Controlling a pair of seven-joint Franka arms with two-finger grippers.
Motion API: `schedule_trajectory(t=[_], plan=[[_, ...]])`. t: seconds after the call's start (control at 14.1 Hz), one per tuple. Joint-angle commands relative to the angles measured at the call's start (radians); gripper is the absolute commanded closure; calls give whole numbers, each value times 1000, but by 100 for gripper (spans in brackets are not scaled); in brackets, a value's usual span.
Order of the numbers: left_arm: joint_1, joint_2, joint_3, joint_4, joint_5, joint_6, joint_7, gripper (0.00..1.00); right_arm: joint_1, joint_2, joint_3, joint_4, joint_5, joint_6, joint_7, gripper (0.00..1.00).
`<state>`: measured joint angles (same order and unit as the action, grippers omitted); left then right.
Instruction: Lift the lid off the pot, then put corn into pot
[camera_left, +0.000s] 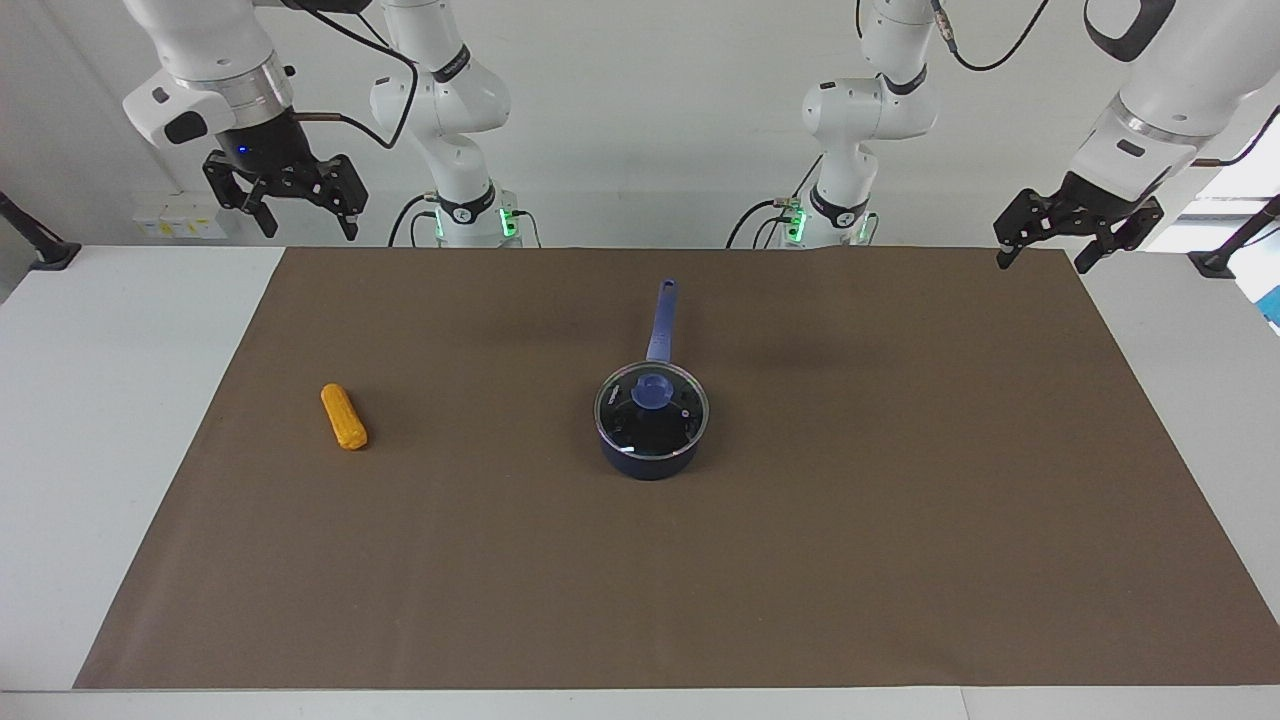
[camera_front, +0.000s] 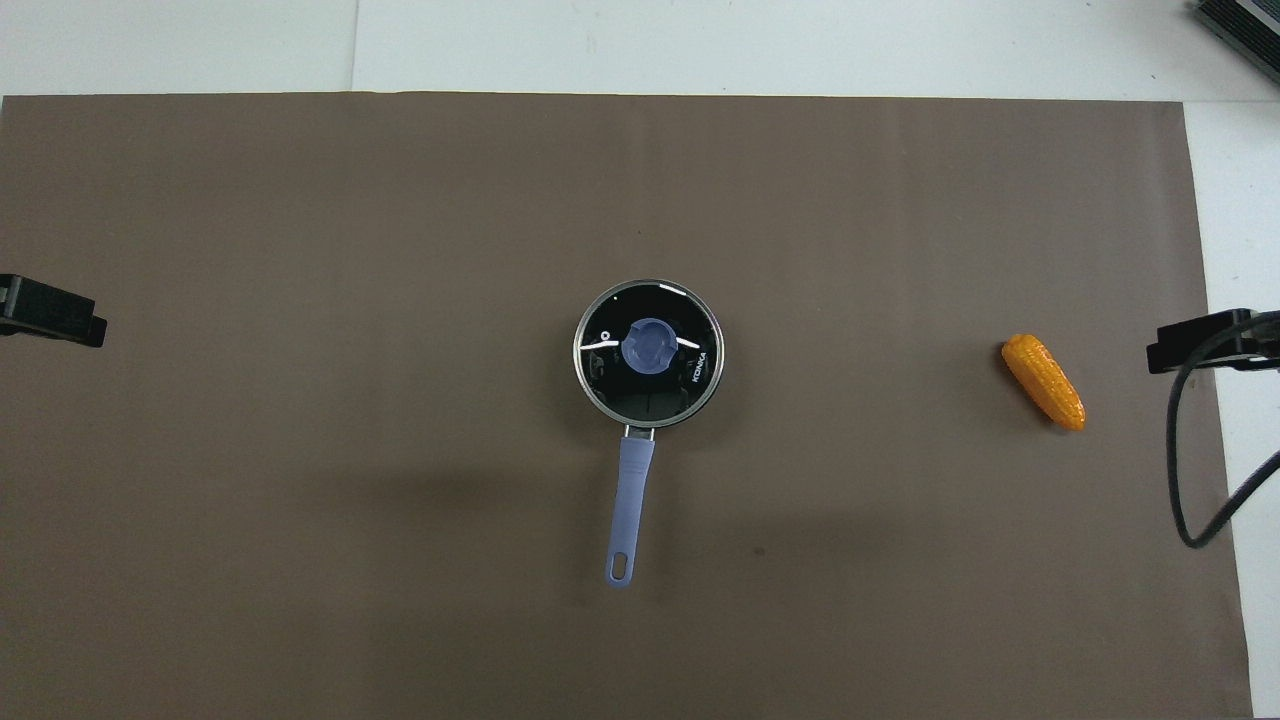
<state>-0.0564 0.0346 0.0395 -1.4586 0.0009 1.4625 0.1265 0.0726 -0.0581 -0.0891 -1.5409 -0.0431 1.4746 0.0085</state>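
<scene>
Below and well apart from both raised grippers, nothing of the task is done yet. The round clear glass lid (camera_left: 652, 404) with its thin metal rim and blue knob sits squarely on the small dark navy-blue pot (camera_left: 648, 455), whose long straight blue handle points toward the robots, at the middle of the brown mat (camera_left: 900, 500). The left gripper (camera_left: 1040, 252) hangs with its jaws spread and empty over the mat's edge at its own end of the table, waiting. The right gripper (camera_left: 298, 213) hangs likewise released and empty at its end. The stubby yellow-orange corn (camera_left: 344, 416) lies on the mat, below the right gripper and well apart from the pot. Both steps remain: lifting the lid, most likely by its knob, then carrying the corn into the pot.
</scene>
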Motion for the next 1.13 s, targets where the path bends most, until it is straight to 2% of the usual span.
schedule_trajectory(t=[0.0, 0.71, 0.85, 1.06], plan=[[-16, -13, 10, -14, 13, -10, 4, 0, -10, -17, 2, -19, 17, 7, -32, 0], [-19, -19, 8, -48, -1, 4, -1, 0, -13, -16, -4, -16, 17, -2, -33, 0], [-25, -16, 8, -62, -2, 7, -1, 0, -16, -40, -4, -68, 20, 15, -39, 0], [-66, -6, 8, -108, -2, 88, -1, 0, -22, -31, -6, -152, 28, 104, -79, 0]])
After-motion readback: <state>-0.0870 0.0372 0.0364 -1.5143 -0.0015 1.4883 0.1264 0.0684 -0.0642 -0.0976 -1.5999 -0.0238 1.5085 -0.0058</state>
